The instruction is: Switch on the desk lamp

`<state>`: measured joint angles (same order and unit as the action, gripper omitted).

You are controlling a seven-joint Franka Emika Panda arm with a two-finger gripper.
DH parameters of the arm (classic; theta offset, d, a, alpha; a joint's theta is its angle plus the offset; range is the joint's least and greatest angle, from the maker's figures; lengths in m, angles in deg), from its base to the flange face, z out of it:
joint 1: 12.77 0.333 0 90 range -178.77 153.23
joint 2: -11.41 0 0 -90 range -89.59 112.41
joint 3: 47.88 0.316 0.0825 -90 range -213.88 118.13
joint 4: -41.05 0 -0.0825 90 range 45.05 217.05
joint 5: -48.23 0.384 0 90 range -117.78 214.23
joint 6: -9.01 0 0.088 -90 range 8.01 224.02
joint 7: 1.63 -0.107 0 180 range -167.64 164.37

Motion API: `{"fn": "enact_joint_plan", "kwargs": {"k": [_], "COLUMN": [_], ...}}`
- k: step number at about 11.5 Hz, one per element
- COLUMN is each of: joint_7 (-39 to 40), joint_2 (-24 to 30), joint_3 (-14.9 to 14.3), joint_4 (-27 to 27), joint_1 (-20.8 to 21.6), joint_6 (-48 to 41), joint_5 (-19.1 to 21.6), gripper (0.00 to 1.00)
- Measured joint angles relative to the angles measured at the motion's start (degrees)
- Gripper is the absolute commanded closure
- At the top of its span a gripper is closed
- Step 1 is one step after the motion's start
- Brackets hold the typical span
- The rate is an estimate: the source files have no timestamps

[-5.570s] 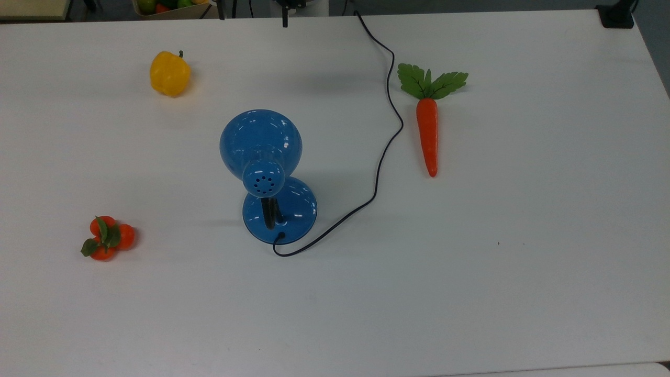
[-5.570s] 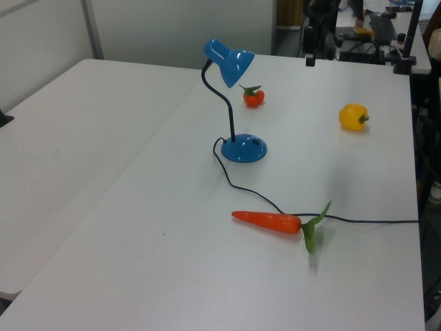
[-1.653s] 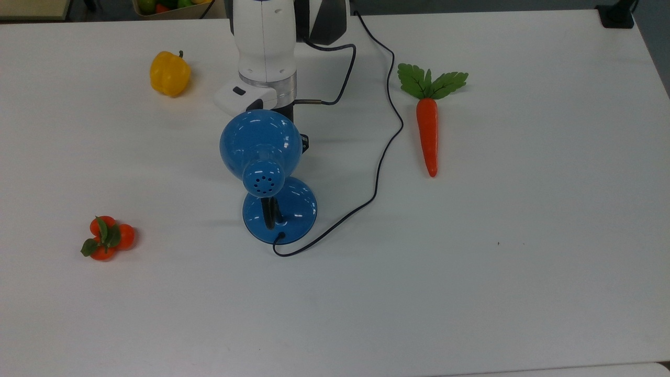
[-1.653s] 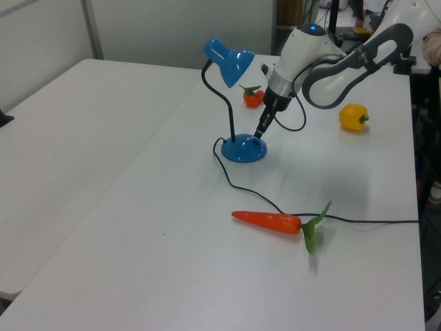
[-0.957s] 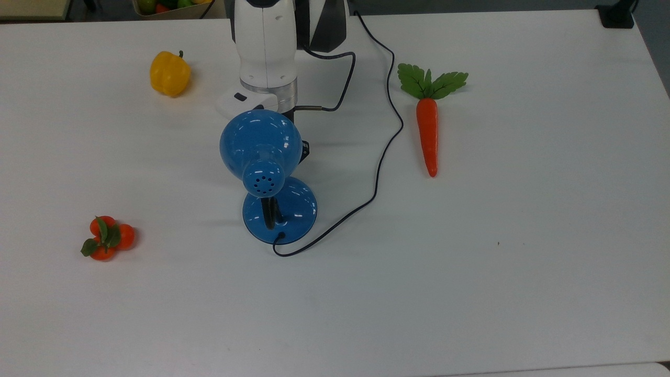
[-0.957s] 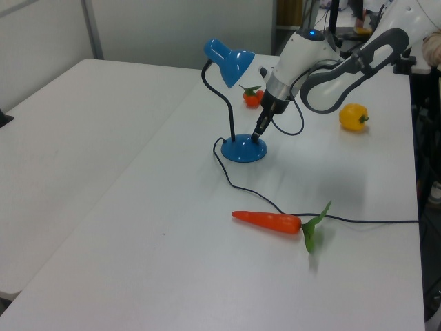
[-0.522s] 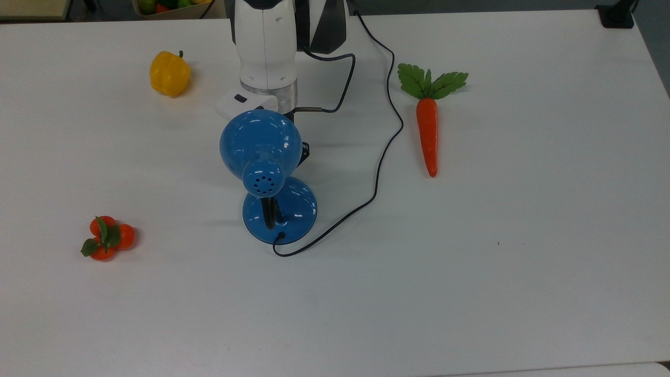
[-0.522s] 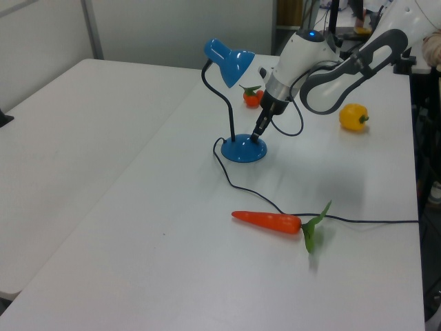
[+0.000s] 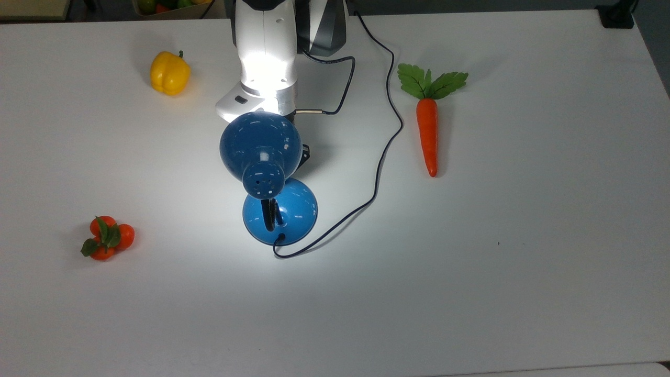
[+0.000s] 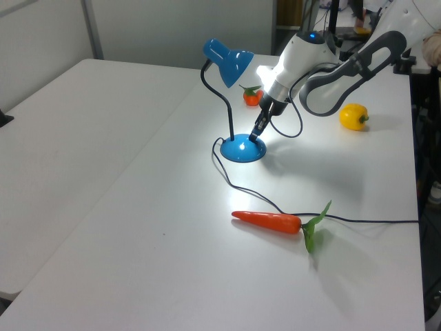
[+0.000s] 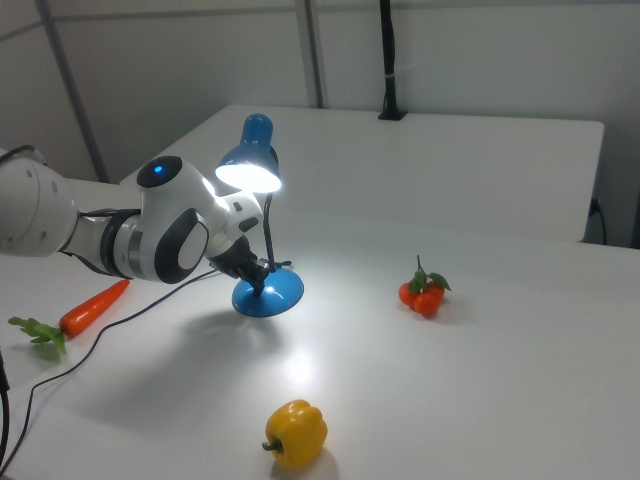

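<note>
The desk lamp [image 10: 238,110] is glowing near the middle of the white table [image 10: 138,227]. The gripper [image 10: 256,135] is pressing down on the lamp's base; I cannot tell how its jaws stand. Any withdrawal looks best straight up, away from the base beneath the tip.

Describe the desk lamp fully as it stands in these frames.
The desk lamp is glossy blue: a dome shade with a perforated cap, a curved black neck, a round base flat on the white table. It is lit, the shade's opening glowing in the right view and brightening the table around it. A thin black cord leaves the base. The gripper tip rests at the base's top.
</note>
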<state>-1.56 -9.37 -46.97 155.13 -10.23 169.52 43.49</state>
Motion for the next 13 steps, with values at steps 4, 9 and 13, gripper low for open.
{"fn": "enact_joint_plan", "kwargs": {"k": [4, 9, 13], "joint_7": [0.0, 0.01, 0.02], "joint_2": [0.1, 4.61, 12.01], "joint_3": [0.0, 0.0, 0.01], "joint_4": [-0.17, -1.71, -2.51], "joint_1": [0.0, 0.0, 0.07], "joint_6": [-0.34, -17.48, -33.06], "joint_5": [0.0, -0.03, -0.04], "gripper": [1.0, 1.0, 1.0]}}
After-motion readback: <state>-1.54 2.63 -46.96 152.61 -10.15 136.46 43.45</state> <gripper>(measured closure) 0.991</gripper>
